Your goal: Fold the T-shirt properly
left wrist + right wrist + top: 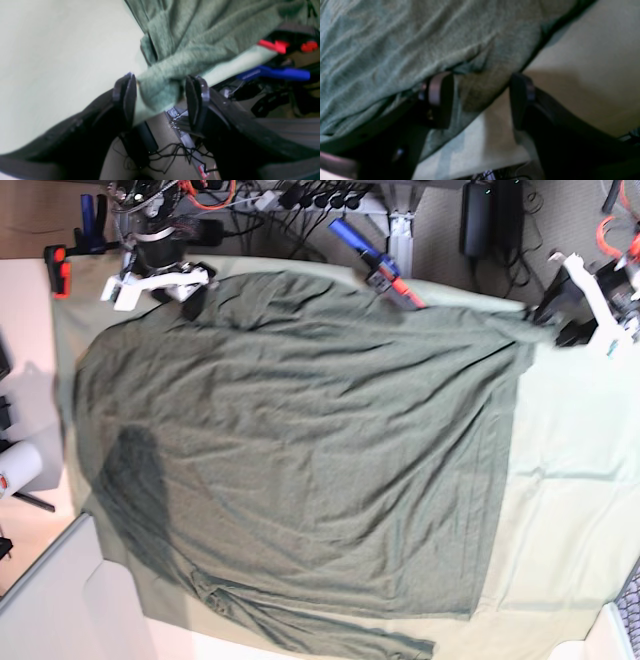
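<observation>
Between the spread fingers of the left claw [160, 100] you see a bunched corner of the T-shirt [200, 37], loose and not pinched, at the edge of the counter [50, 62]. That wrist view also shows a blue clamp [275, 73] just past the edge. At the right claw [480, 100], equally spread, shirt fabric lies between the fingers. Only the base view shows the whole T-shirt [300, 450] spread flat, with both claws at its far corners.
</observation>
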Controlling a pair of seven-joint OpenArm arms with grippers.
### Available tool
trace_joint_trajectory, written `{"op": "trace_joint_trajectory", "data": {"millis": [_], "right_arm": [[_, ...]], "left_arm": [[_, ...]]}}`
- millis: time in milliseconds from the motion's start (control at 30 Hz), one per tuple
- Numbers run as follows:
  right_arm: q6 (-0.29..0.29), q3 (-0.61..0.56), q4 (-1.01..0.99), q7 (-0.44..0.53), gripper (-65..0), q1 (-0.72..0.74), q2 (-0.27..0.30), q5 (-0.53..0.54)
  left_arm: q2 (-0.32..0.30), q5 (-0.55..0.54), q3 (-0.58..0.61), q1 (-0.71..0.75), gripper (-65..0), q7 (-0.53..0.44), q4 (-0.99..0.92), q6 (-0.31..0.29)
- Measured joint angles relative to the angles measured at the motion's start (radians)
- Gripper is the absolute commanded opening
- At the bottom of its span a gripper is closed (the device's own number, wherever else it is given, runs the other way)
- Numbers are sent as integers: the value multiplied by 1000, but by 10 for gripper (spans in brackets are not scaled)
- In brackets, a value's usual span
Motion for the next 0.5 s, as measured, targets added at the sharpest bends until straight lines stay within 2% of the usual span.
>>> {"op": "trace_joint_trajectory", "data": {"millis": [300,367,400,500], "right_arm": [[0,0,0,0,-296,-1,0,0],[0,0,-2,0,-296,-1,0,1],[0,0,-6,0,-296,-1,0,0],[0,0,-8,0,-296,-1,0,0]], "left_arm": [[6,108,97,-7,-303,-43,0,1],[6,119,104,-13,-330,-49,0,1],[6,126,105,-13,-390,-56,0,1],[6,133,105,-10,-650,-57,0,1]]}}
